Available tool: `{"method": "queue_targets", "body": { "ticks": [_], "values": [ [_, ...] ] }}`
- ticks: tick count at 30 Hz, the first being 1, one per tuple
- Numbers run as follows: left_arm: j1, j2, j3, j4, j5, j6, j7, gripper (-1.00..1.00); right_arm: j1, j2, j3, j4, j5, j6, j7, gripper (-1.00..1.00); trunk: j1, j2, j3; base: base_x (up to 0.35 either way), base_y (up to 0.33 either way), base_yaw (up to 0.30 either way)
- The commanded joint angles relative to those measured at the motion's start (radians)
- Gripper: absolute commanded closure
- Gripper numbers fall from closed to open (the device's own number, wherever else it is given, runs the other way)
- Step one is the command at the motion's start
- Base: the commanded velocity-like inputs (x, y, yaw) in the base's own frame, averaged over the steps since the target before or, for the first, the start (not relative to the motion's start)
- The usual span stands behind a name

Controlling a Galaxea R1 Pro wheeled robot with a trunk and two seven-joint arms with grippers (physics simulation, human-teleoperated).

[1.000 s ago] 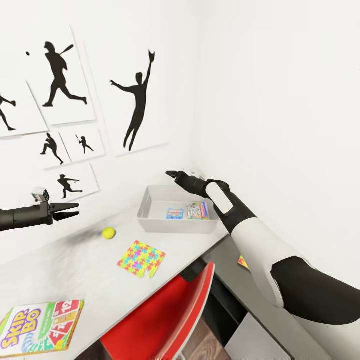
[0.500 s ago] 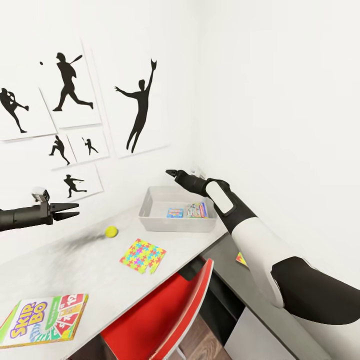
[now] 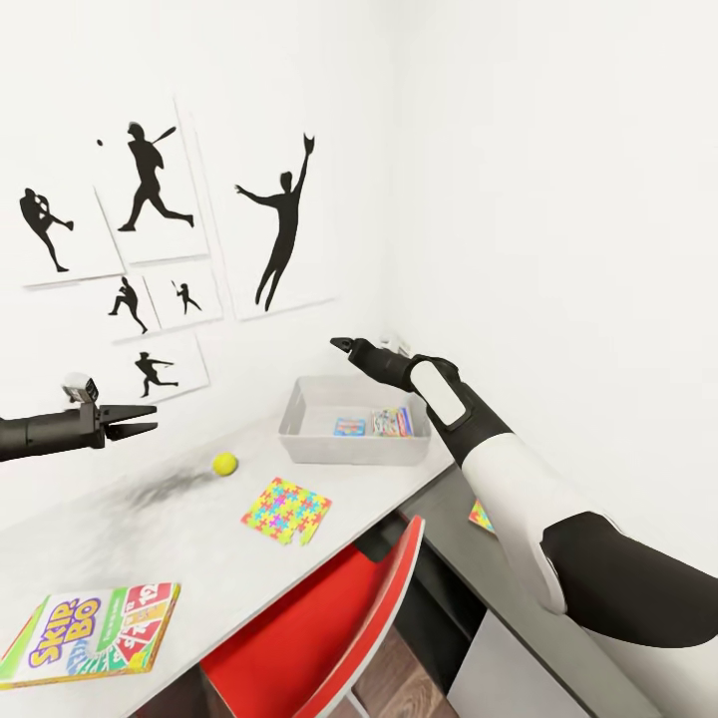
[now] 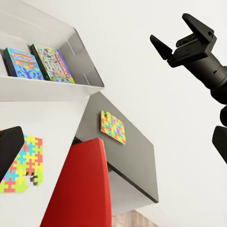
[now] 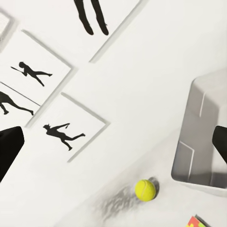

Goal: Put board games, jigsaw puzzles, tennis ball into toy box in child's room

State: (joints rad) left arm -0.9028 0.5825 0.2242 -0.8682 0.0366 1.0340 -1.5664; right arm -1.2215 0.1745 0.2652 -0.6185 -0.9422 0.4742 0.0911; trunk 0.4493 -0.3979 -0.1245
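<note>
The light-grey toy box (image 3: 296, 439) stands at the far end of the table (image 3: 150, 538). A blue board game (image 3: 349, 427) and a white-green one (image 3: 391, 422) lie inside it; they also show in the left wrist view as blue (image 4: 21, 64) and white-green (image 4: 51, 62). The Skip-Bo board game (image 3: 90, 634) lies at the table's near left. The tennis ball (image 3: 224, 463) and one jigsaw puzzle (image 3: 286, 510) rest in front of the box. The other puzzle (image 3: 482, 516) is on the lower dark section. My right gripper (image 3: 339, 347) hangs open above the box. My left gripper (image 3: 140, 419) is open in the air, left of the ball.
A red chair (image 3: 339, 618) is tucked under the table's front edge near the puzzle. Silhouette posters (image 3: 150, 189) hang on the wall behind the table. The white wall corner lies just beyond the toy box.
The whole picture has shifted slightly, so the camera has moved. Both grippers keep their pose and stay open, and nothing on the table has been moved.
</note>
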Motion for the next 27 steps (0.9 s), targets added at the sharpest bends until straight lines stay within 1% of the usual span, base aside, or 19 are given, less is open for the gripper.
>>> {"method": "queue_targets", "body": {
  "ticks": [1, 27],
  "values": [
    [-0.001, 0.000, 0.000, 0.000, -0.001, 0.011, -0.004, -1.00, -0.001, 0.000, 0.000, 0.000, 0.000, 0.003, 0.002, -1.00, 0.001, -0.002, -0.001, -0.002, 0.000, 0.000],
    [0.001, 0.000, -0.002, 0.000, -0.001, 0.011, -0.004, -1.00, -0.001, 0.000, 0.000, 0.000, 0.000, 0.004, 0.001, -1.00, 0.001, -0.002, 0.043, 0.000, 0.000, 0.000]
  ]
}}
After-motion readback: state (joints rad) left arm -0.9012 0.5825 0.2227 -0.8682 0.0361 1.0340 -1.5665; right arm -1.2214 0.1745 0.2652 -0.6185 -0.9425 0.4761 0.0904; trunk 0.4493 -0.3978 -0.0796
